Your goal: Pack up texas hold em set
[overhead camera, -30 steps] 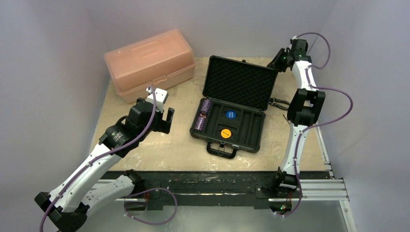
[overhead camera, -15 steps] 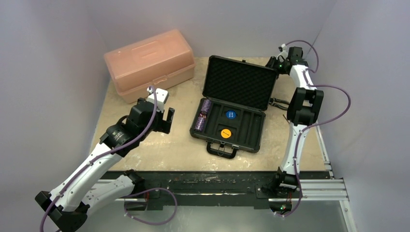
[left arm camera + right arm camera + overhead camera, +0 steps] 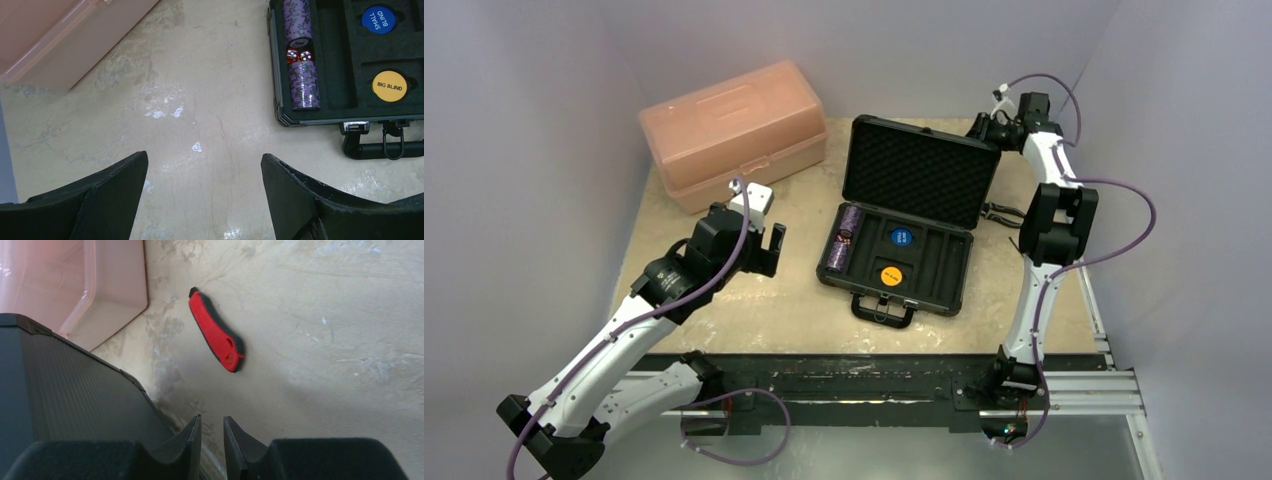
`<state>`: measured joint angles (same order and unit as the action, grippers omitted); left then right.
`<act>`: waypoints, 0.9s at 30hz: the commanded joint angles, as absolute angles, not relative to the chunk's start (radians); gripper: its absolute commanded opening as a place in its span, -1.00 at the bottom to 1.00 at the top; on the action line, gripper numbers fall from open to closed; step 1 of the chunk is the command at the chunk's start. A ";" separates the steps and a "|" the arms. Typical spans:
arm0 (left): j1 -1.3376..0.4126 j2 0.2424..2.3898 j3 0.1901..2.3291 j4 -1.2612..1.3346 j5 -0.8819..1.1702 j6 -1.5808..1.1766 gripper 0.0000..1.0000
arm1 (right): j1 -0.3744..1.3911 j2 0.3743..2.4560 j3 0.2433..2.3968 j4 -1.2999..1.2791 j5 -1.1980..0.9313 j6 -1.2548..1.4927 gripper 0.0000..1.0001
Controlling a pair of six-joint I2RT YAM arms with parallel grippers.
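Note:
The black briefcase (image 3: 921,176) lies open in the middle of the table, lid upright, handle (image 3: 385,148) toward me. In its left slot lie two purple chip stacks (image 3: 303,86) with two red dice (image 3: 298,55) between them. The orange disc (image 3: 389,86) and a blue disc (image 3: 378,19) sit in foam recesses. My left gripper (image 3: 204,157) is open and empty above bare table, left of the case; it also shows in the top view (image 3: 769,250). My right gripper (image 3: 212,419) is empty, its jaws almost together, behind the lid's far right corner (image 3: 981,125).
A translucent pink box (image 3: 732,130) stands closed at the back left. A red and black hand tool (image 3: 217,332) lies on the table behind the lid. Walls close the table in at left, back and right.
My right gripper has swung left and come in behind the lid's top right corner. The left arm and the case's base have not moved, but the lid has tipped forward slightly.

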<state>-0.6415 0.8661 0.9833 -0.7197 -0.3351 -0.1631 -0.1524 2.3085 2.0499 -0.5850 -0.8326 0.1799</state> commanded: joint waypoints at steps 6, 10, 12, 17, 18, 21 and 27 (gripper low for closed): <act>-0.637 0.852 0.994 -0.691 -0.308 -0.152 0.65 | -0.122 2.169 1.986 -0.633 -0.943 0.093 -0.47; -0.638 0.847 0.995 -0.692 -0.304 -0.154 0.65 | -0.112 2.149 1.970 -0.664 -0.942 0.049 -0.47; -0.637 0.840 0.995 -0.692 -0.302 -0.155 0.65 | -0.106 2.132 1.942 -0.658 -0.933 0.045 -0.47; -0.638 0.826 0.993 -0.691 -0.299 -0.158 0.64 | -0.097 2.086 1.878 -0.649 -0.940 0.041 -0.49; -0.638 0.824 0.993 -0.690 -0.297 -0.158 0.64 | -0.093 2.074 1.863 -0.644 -0.937 0.041 -0.49; -0.640 0.818 0.992 -0.692 -0.292 -0.161 0.64 | -0.073 2.043 1.816 -0.630 -0.924 0.047 -0.50; -0.639 0.798 0.991 -0.691 -0.288 -0.168 0.64 | -0.031 1.987 1.746 -0.620 -0.906 0.044 -0.52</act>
<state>-0.6418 0.8219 0.9833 -0.7197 -0.2989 -0.1642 -0.0658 2.0651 1.7866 -0.6266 -0.8909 0.0658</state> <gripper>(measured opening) 0.821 0.244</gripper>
